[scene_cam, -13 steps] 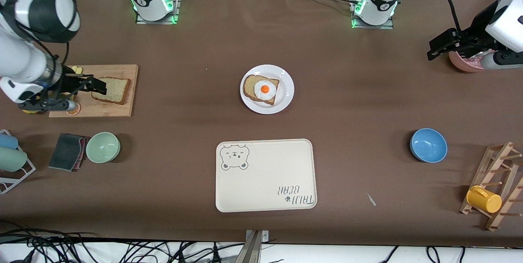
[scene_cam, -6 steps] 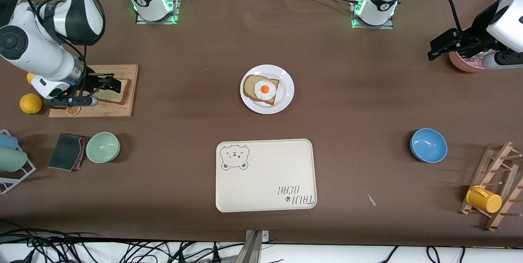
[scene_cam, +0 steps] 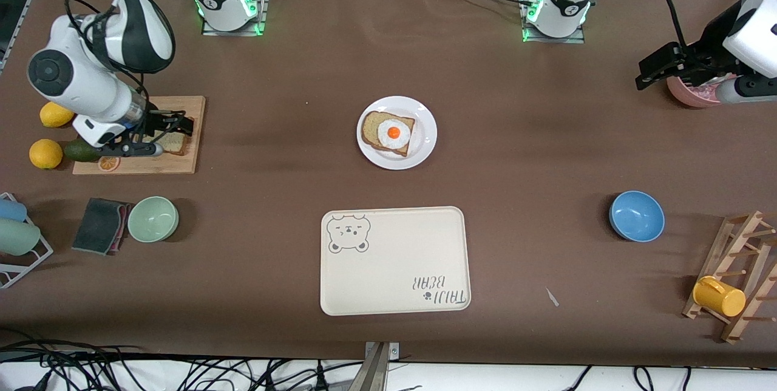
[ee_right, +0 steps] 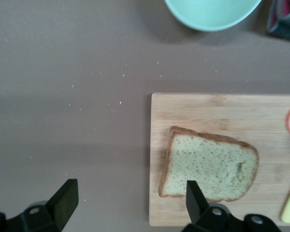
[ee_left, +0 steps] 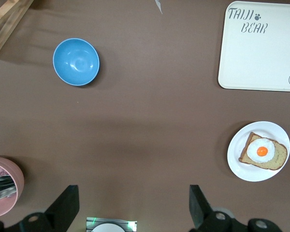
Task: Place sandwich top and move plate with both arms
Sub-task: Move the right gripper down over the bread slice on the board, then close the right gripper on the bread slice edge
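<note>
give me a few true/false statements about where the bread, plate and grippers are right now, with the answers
1. The sandwich top lies on the wooden cutting board. True.
2. The right gripper is shut on the sandwich top. False: it is open over the board, with the slice flat and not gripped.
3. The plate holds a bread slice with a fried egg on it. True.
4. The plate sits on the bear-print tray. False: it is on the table, farther from the front camera than the tray.
5. The left gripper is open, beside the pink bowl, at the left arm's end of the table. True.
</note>
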Tool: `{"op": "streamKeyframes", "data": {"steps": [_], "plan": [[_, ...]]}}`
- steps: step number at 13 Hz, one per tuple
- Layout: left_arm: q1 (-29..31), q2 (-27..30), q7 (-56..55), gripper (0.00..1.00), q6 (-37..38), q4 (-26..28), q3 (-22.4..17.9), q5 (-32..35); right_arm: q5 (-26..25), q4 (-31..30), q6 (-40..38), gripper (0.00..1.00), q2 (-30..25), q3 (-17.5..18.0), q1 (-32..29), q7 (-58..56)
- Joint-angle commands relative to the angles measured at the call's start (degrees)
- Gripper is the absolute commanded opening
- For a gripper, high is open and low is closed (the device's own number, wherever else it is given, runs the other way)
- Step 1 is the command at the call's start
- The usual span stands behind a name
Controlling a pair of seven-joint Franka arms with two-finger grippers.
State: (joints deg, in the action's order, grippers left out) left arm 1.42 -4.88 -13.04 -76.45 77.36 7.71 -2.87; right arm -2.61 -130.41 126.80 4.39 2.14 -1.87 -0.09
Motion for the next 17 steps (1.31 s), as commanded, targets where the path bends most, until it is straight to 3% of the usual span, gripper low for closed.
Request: {"op": "streamKeyframes", "data": {"steps": [1, 4, 7, 10, 17], "plan": [[0.34, -0.13, -0.06, 1.0, 0.78, -1.33, 0.11, -0.56, -1.0, -1.78, 3.8, 0.98, 2.45, -0.02, -0.15, 0.97], [0.34, -0.13, -0.06, 1.0, 0.78, -1.33, 0.2, -0.74, -1.35, -1.7, 8.72, 0.88, 8.16, -1.77, -0.59, 0.01], [0.34, -0.13, -0.06, 1.0, 0.78, -1.33, 0.03, -0.65, -2.66, -1.61, 8.99, 0.84, 9.75, -1.87, 0.02, 3.85], [0.34, -0.13, -0.06, 1.0, 0.78, -1.33, 0.29, -0.74, -10.21, -1.61, 8.65, 0.84, 10.2, -1.87, -0.06, 13.95], [0.34, -0.13, -0.06, 1.0, 0.78, -1.33, 0.2, -0.91, -12.42, -1.61, 7.59, 0.75, 10.11, -1.87, -0.06, 19.07]]}}
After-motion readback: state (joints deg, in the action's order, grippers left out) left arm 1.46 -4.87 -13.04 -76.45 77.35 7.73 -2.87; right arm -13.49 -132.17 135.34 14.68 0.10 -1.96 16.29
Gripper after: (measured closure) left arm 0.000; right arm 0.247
